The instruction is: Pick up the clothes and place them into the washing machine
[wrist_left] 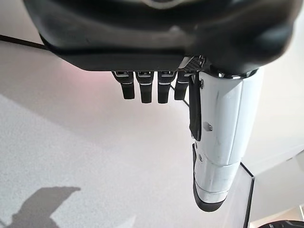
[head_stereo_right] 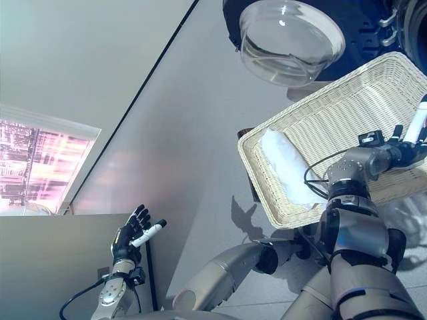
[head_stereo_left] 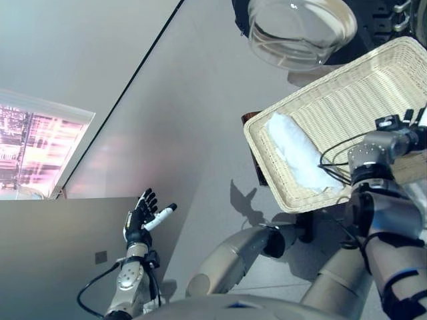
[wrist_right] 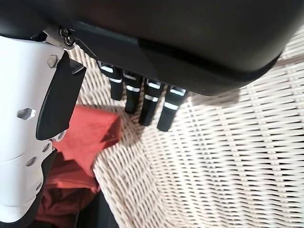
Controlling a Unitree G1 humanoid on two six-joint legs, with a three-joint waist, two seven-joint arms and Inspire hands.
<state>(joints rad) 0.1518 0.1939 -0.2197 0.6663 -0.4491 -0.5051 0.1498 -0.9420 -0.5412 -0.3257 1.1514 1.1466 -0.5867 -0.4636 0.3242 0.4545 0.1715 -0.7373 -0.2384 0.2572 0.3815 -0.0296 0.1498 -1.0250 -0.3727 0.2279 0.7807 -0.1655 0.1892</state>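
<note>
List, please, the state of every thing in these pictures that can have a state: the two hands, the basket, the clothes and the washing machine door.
Left hand: open, fingers straight, holds nothing, away from the basket.
Right hand: open, fingers straight, over the basket.
Wicker basket: tilted, not empty.
White cloth: lies inside the basket, not held.
Red cloth: beside the basket's edge, not held.
Washing machine door: open.

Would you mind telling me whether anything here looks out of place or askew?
One thing stands out: a red garment lies outside the wicker basket, past its rim beside the right hand. A white cloth is inside. The left hand hangs idle, open.
</note>
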